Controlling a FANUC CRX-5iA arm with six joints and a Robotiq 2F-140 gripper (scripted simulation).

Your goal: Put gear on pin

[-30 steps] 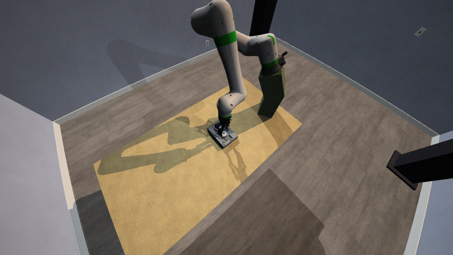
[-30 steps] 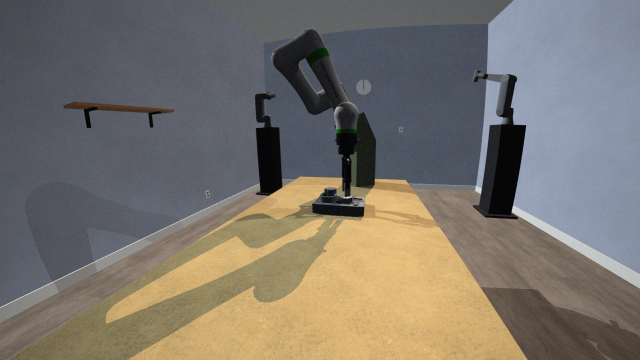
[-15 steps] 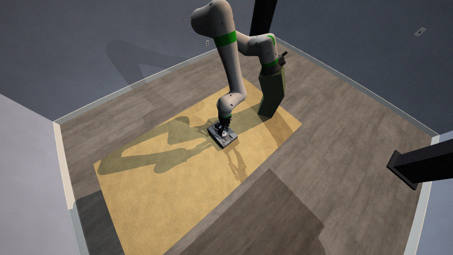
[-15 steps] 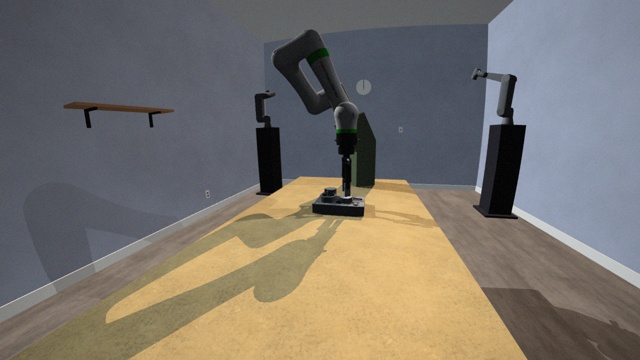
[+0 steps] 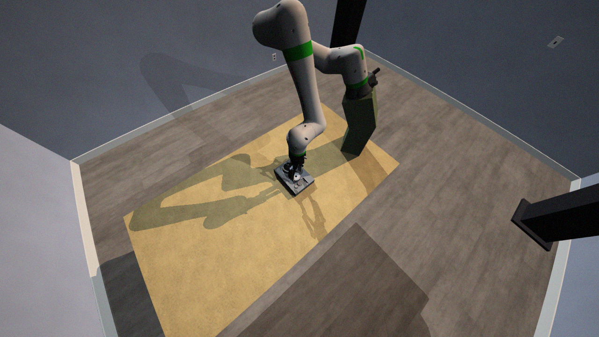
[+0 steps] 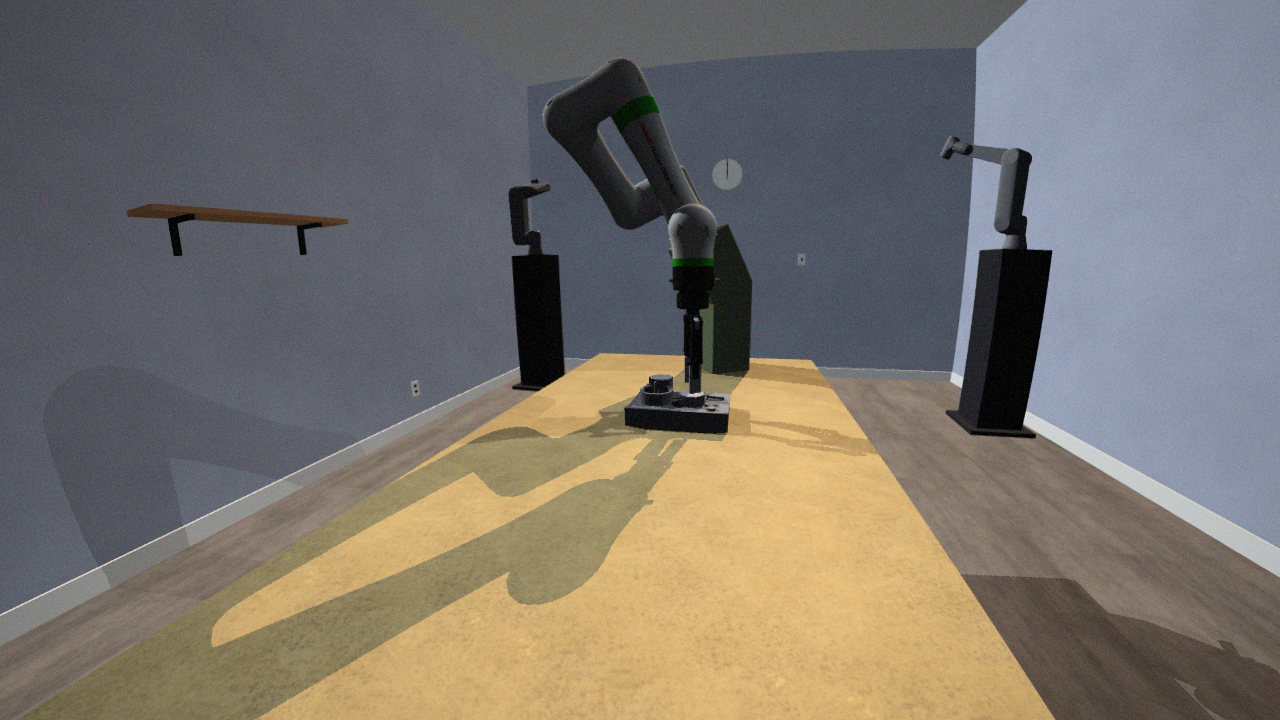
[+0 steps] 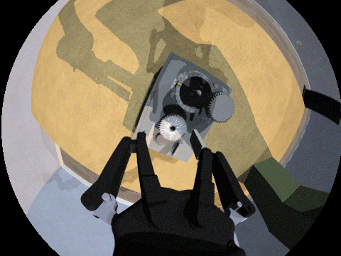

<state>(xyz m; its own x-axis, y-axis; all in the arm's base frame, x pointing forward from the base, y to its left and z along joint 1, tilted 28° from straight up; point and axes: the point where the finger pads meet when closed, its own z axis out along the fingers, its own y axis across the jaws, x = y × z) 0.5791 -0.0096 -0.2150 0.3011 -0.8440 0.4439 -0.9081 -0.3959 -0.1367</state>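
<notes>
Right now your gripper [image 7: 168,139] hangs above the timing case [image 7: 161,99], fingers spread about halfway and closed on nothing. Between and just beyond the fingertips in the wrist view you see the pale gear [image 7: 172,126], lying flat on the case with its axis upright; its painted arrow is too small to read, so you cannot tell which way it points. Further out from the gripper sits the large dark collar [image 7: 195,91] with the pin [image 7: 198,92] at its centre, and a small yellow mark [image 7: 179,84] shows on the collar's rim toward the left. A grey gear [image 7: 223,108] lies to the right of the collar. The case rests on the tan table [image 6: 716,555], squarely under the wrist.
</notes>
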